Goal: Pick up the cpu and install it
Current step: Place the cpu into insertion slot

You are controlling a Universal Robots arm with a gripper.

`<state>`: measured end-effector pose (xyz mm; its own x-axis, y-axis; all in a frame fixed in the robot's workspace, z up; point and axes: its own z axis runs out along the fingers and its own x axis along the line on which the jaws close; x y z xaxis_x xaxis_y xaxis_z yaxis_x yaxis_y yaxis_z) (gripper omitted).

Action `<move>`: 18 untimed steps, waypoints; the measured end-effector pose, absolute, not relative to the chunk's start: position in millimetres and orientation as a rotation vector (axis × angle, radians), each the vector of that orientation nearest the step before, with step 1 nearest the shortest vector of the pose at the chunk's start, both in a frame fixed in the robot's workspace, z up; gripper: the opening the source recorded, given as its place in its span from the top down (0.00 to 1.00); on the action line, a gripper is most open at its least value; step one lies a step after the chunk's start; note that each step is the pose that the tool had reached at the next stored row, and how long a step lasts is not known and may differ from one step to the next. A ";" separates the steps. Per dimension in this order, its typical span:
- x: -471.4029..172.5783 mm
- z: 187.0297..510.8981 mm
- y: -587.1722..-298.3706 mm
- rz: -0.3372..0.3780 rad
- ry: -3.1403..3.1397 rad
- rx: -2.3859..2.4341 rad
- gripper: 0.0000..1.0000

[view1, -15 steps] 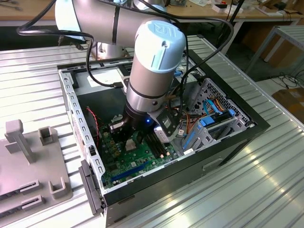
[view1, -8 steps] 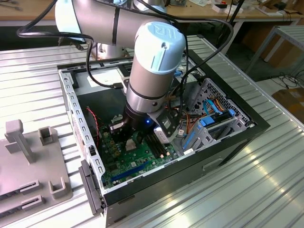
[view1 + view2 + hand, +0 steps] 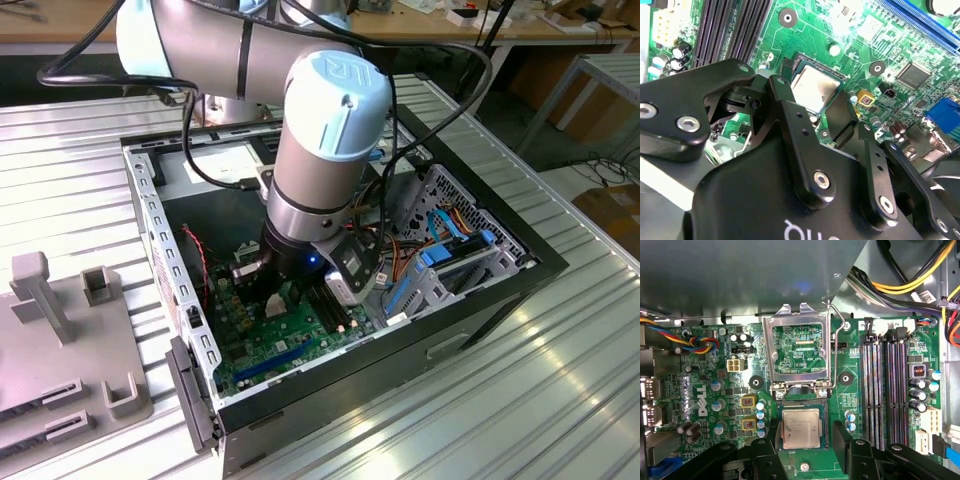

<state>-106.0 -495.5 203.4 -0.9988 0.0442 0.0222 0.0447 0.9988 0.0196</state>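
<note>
Cpu (image 3: 801,428) in socket (image 3: 800,403) on motherboard (image 3: 850,400), tool (image 3: 805,436) straddling it.

Thick silver-grey arm (image 3: 300,160) of round tube sections, pale blue cap (image 3: 340,92) with raised letters on the joint. Black cables (image 3: 195,150) looped along it. Matt black gripper (image 3: 806,434) of flat links (image 3: 795,130), fastened by silvery round screws (image 3: 821,179), with partly seen white marking (image 3: 800,231) on the body.

Small square silvery-grey cpu (image 3: 801,427), flat in its socket (image 3: 801,403) on the green motherboard (image 3: 730,395)
</note>
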 end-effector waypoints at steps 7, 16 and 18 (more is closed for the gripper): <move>-106.0 203.3 -497.6 -0.032 -3.119 -0.069 0.45; -105.9 206.9 -497.8 -0.028 -3.118 -0.068 0.45; -105.9 206.9 -497.8 -0.028 -3.118 -0.067 0.45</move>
<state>-105.9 -497.8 206.9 -0.9988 0.0429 0.0232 0.0433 0.9989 0.0172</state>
